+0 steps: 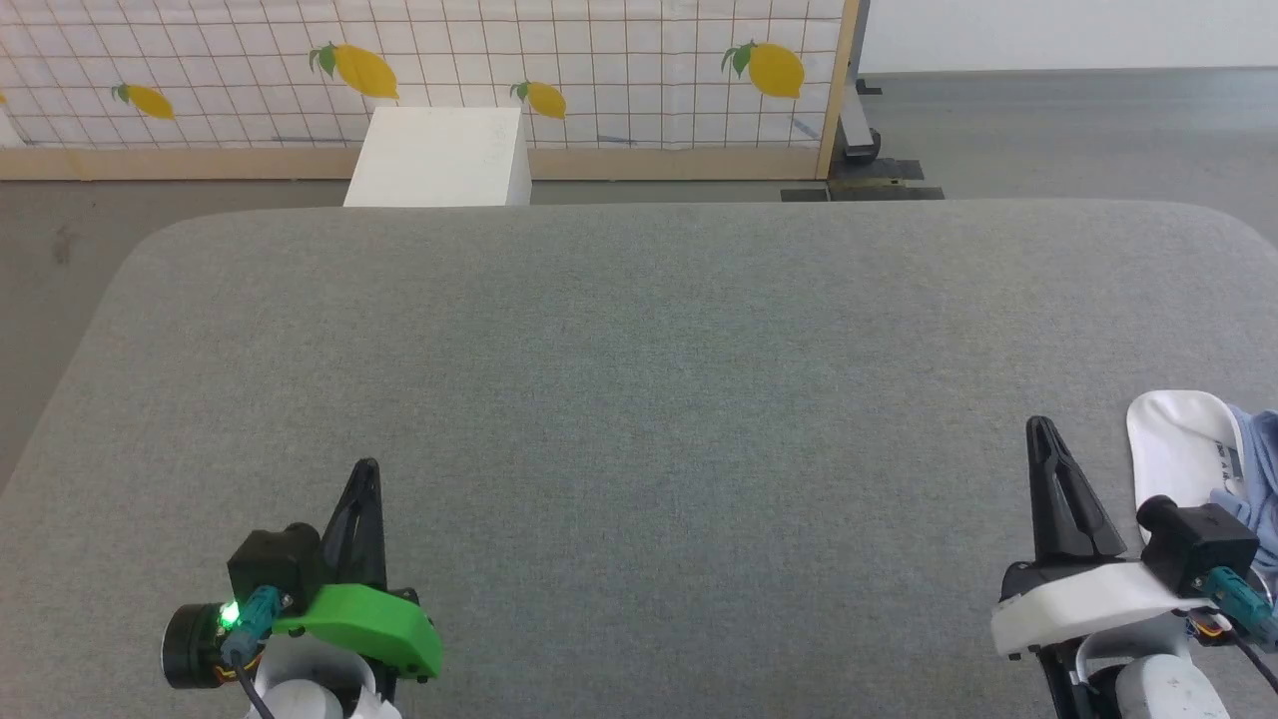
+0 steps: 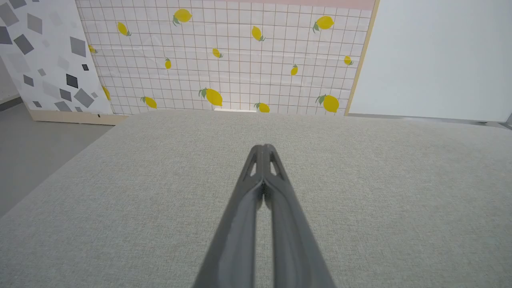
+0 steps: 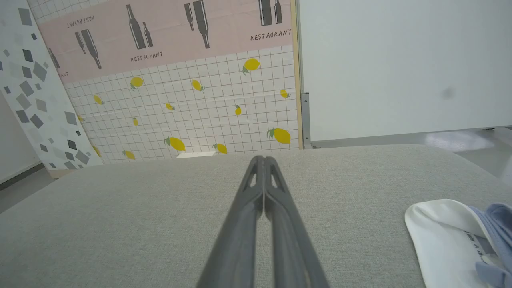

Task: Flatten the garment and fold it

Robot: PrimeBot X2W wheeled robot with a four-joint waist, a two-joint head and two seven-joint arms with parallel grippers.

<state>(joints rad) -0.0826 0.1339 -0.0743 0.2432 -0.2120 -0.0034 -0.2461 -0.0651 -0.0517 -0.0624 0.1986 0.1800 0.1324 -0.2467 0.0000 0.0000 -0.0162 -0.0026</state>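
Observation:
The garment point(image 1: 1193, 454) lies bunched at the table's right edge, its white collar up and light blue cloth behind it; most of it runs off the frame. In the right wrist view the garment point(image 3: 452, 240) sits at the lower right. My right gripper point(image 1: 1038, 424) is shut and empty, a short way left of the collar and apart from it; its fingers point(image 3: 263, 160) meet at the tips. My left gripper point(image 1: 367, 467) rests at the lower left, far from the cloth, also shut and empty, fingertips point(image 2: 263, 148) pressed together.
A grey fabric-covered table point(image 1: 639, 350) with rounded corners spreads ahead. Behind it stand a white box point(image 1: 439, 157) and a lemon-print panel point(image 1: 419, 70) on the grey floor. A pale wall point(image 3: 400, 64) is at the right.

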